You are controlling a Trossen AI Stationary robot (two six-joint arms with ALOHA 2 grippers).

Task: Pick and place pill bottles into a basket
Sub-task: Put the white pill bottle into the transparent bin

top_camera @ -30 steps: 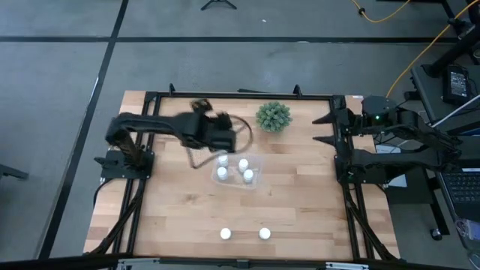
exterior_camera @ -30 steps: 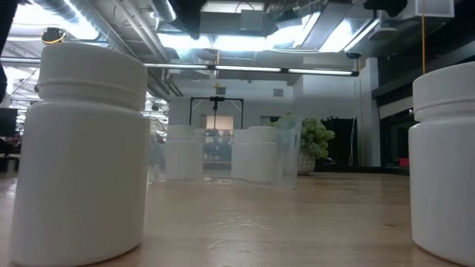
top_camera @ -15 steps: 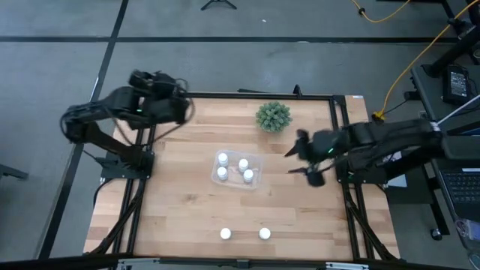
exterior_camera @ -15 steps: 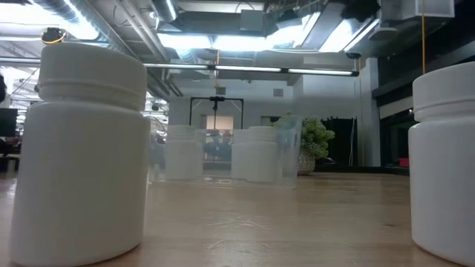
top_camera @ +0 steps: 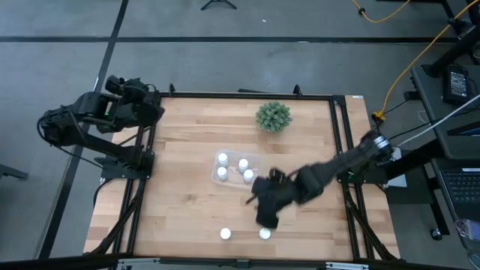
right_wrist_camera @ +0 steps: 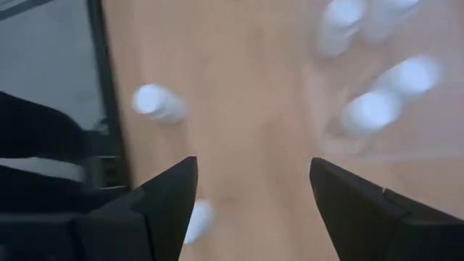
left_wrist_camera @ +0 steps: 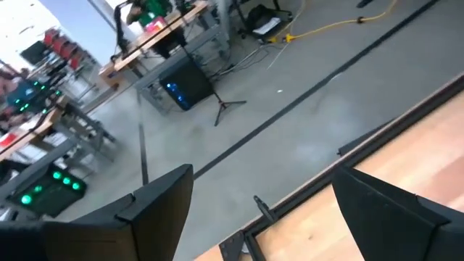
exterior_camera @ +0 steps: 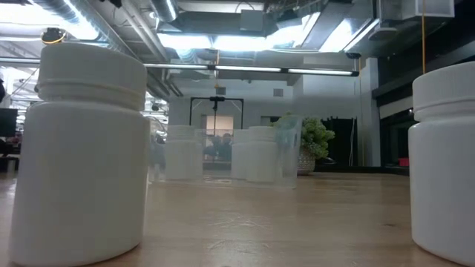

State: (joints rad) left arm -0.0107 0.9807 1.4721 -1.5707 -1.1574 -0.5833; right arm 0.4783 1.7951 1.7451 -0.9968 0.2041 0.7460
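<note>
The clear basket (top_camera: 256,166) sits mid-table and holds several white pill bottles (top_camera: 243,163), standing upright; it also shows in the low view (exterior_camera: 288,152). Two more bottles (top_camera: 226,234) (top_camera: 264,234) stand on the table near its near edge, large in the low view (exterior_camera: 85,148) (exterior_camera: 445,156). My right gripper (top_camera: 266,214) (right_wrist_camera: 254,210) is open and empty, above the table between the basket and these two bottles. My left gripper (top_camera: 150,107) (left_wrist_camera: 264,217) is open and empty at the table's far left corner.
A green spiky plant (top_camera: 273,117) stands at the far edge behind the basket, also in the low view (exterior_camera: 315,141). A black frame rail (top_camera: 240,94) runs around the table. Bare wood lies left and right of the basket.
My left gripper has drawn back from over the basket to the table's far left corner. My right arm has swung out from the right edge across the table toward the near edge, and its gripper now hangs between the basket and the two loose bottles. No bottle has moved.
</note>
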